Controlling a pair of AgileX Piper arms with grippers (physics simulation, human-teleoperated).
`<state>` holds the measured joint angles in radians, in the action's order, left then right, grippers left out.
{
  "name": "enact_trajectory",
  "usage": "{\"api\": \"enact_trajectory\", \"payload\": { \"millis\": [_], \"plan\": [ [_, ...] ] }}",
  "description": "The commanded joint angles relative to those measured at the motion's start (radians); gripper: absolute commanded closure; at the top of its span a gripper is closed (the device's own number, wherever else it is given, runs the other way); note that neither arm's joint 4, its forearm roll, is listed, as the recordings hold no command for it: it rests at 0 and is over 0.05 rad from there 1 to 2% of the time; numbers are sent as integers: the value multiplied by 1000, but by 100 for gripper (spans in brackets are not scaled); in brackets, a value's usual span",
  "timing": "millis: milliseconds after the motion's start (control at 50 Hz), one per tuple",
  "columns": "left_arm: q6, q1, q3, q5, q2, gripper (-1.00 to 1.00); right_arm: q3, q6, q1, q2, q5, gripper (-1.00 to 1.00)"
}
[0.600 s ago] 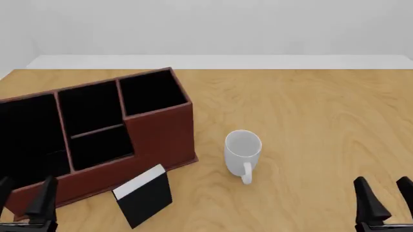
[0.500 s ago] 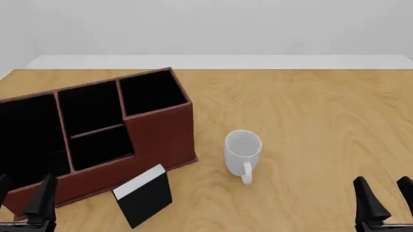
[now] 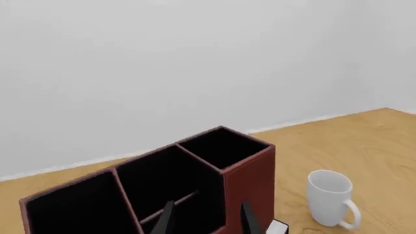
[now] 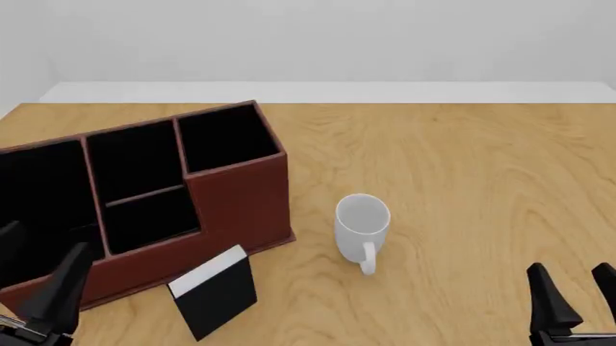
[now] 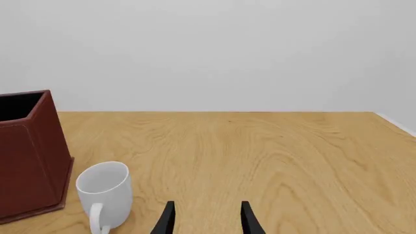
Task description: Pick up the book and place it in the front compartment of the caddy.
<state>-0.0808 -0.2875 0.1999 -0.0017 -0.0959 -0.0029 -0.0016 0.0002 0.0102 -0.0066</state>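
Note:
The book (image 4: 216, 295), black with a white strip of page edges, stands upright on the table just in front of the caddy's low front wall; only a white corner of it (image 3: 277, 228) shows in the left wrist view. The reddish-brown caddy (image 4: 241, 194) stands at the left, with black compartments open upward; it also shows in the left wrist view (image 3: 250, 170) and the right wrist view (image 5: 29, 156). My left gripper (image 4: 48, 236) is open and empty at the near left, left of the book. My right gripper (image 4: 570, 267) is open and empty at the near right.
A white mug (image 4: 362, 220) stands upright to the right of the caddy, handle toward me; it also shows in the left wrist view (image 3: 331, 197) and the right wrist view (image 5: 104, 192). The wooden table (image 4: 462, 166) ends at a white wall behind.

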Motion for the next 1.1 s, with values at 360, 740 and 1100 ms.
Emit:
{"api": "enact_trajectory", "payload": {
  "millis": [360,740,1100],
  "plan": [
    [-250,-223,798,382,-612,-100,-1,-1,0,-3,3,-100],
    [-474,-396,938,672,-791,-100,0,0,0,-1,2,-100],
    [-357,-291,1058,810,-1009,-100,1,1,0,3,-3,-100]
  ]
}}
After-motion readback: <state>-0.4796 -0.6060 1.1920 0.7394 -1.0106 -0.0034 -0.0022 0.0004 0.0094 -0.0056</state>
